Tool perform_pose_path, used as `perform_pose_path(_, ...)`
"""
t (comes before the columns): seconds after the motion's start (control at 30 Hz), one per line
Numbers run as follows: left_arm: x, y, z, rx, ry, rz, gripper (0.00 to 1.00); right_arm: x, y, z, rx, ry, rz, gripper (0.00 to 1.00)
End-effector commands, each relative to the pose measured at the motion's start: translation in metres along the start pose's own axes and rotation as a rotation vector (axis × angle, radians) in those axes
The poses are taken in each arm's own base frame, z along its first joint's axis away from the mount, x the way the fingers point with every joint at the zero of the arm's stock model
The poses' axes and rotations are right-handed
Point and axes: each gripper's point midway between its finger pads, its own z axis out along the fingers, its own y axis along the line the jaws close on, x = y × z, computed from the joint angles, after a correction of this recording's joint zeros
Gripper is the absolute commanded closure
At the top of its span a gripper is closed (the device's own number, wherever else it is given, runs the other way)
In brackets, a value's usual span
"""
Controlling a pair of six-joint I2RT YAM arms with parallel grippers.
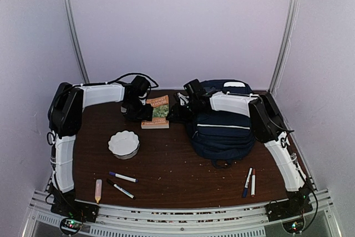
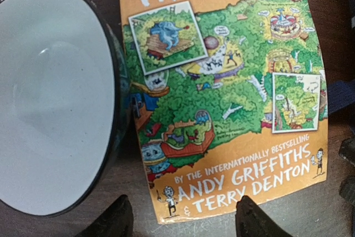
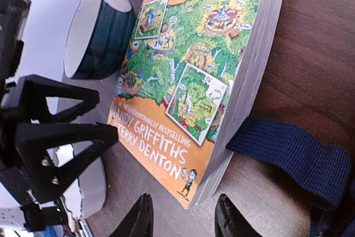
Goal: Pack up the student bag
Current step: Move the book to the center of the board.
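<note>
Both were released: left fingers point(image 2: 113, 220), right fingers point(image 3: 138, 221), by the book point(image 2: 222, 92); student bag point(image 1: 222, 131) looked soft, floppy, strap point(image 3: 294, 154) seemed best hold.

On the book point(image 2: 222, 98) cover in the left wrist view, you can read "TREEHOUSE" in large white capitals along the upper edge of the frame. The line above it is cropped, so only the bottoms of a few characters show. Across the lower part of the cover, white capitals read "BY THE INTERNATIONALLY BESTSELLING ANDY GRIFFITHS & TERRY DENTON". In the right wrist view you meet the same cover point(image 3: 188, 65) slanted: "TREEHOU", cropped at the top centre, and "INTERNATIONALLY BESTSELLING" with both authors' names at lower centre. The speech bubbles in the cover drawings are too small to read, as is the cover point(image 1: 158, 110) lettering in the top external view.
</note>
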Motion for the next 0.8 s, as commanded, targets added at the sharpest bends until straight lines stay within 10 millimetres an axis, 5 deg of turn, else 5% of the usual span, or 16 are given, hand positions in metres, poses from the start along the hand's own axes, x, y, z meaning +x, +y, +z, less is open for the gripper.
perform_pose_path(0.0, 0.0, 0.004, 0.011, -0.017, 0.017, -0.009, 0.36, -0.005, 0.005, 0.01, -0.032, -0.037, 0.103, 0.63)
perform_pose_path(0.23, 0.007, 0.001, 0.02, 0.002, 0.047, -0.008, 0.39, -0.005, 0.009, 0.015, -0.027, -0.054, 0.176, 0.72)
perform_pose_path(0.53, 0.009, 0.0, 0.021, 0.009, 0.056, 0.004, 0.47, 0.025, 0.013, 0.028, -0.04, -0.004, 0.32, 0.74)
perform_pose_path(0.77, 0.018, -0.01, 0.023, 0.069, 0.097, 0.009, 0.67, 0.03, 0.003, 0.025, -0.016, -0.014, 0.375, 0.87)
